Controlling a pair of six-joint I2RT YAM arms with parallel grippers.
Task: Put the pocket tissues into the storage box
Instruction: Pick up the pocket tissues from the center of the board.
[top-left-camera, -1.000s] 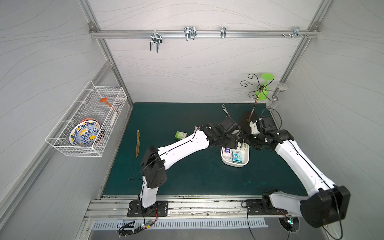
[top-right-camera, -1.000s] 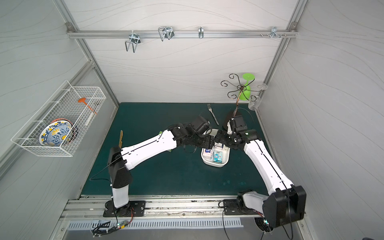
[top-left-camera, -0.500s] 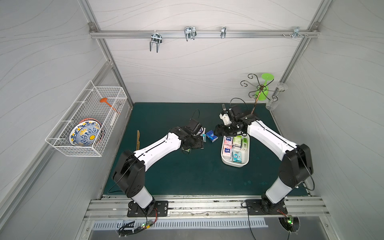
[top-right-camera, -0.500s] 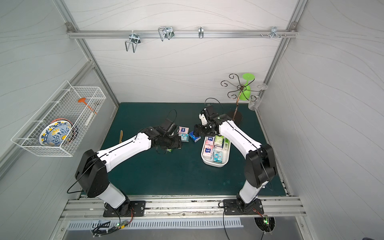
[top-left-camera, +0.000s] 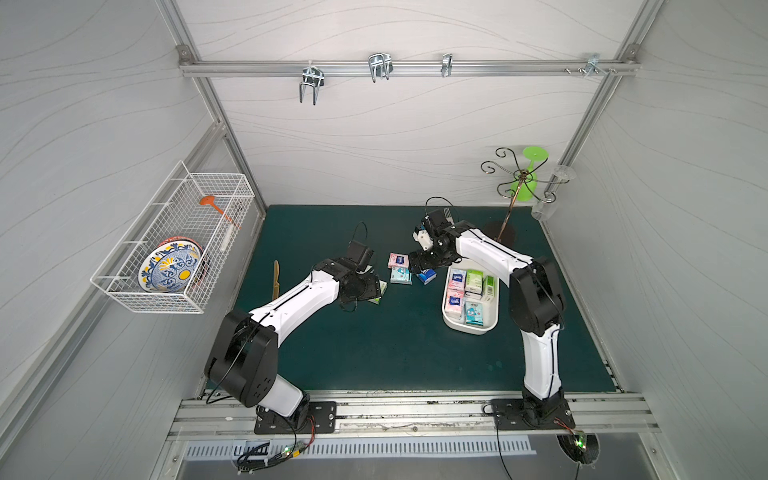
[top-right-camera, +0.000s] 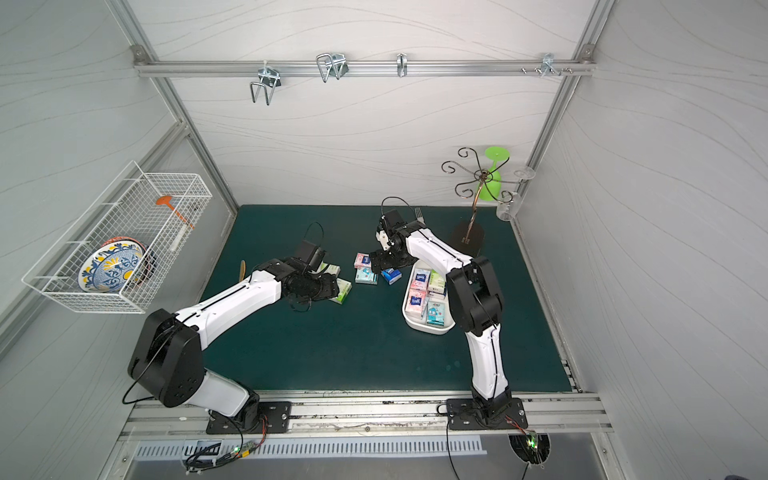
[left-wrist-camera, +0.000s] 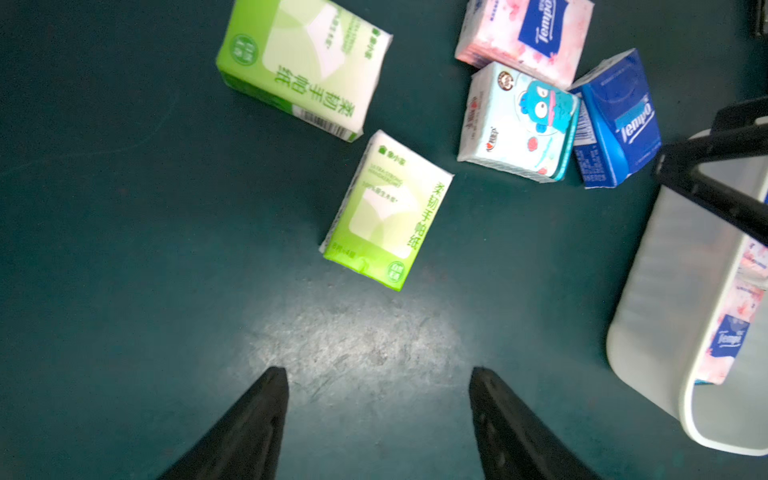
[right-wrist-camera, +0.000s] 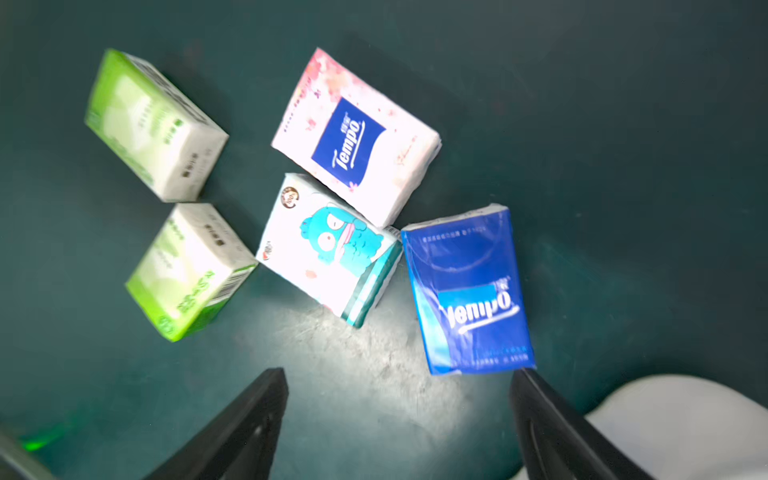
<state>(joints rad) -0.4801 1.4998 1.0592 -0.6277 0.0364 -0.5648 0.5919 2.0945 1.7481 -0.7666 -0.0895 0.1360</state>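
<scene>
The white storage box (top-left-camera: 447, 322) (top-right-camera: 409, 322) stands right of centre on the green mat and holds several pocket tissues. Loose on the mat to its left lie a pink packet (top-left-camera: 397, 260) (right-wrist-camera: 357, 137), a light blue one (top-left-camera: 401, 275) (right-wrist-camera: 328, 249), a dark blue one (top-left-camera: 427, 276) (right-wrist-camera: 469, 291) and two green ones (left-wrist-camera: 384, 212) (left-wrist-camera: 305, 66). My left gripper (left-wrist-camera: 378, 374) hangs open just short of the nearer green packet. My right gripper (right-wrist-camera: 399, 374) is open and empty above the mat, one fingertip beside the dark blue packet's end.
A white wire basket (top-left-camera: 174, 249) with a painted plate hangs on the left wall. A wooden knife (top-left-camera: 276, 278) lies at the mat's left edge and a fork (top-left-camera: 446, 214) at the back. A metal hook stand (top-left-camera: 515, 195) with a green glass occupies the back right corner.
Both arms have drawn away from above the storage box to the loose packets at its left. Over the last half second they have moved further left.
</scene>
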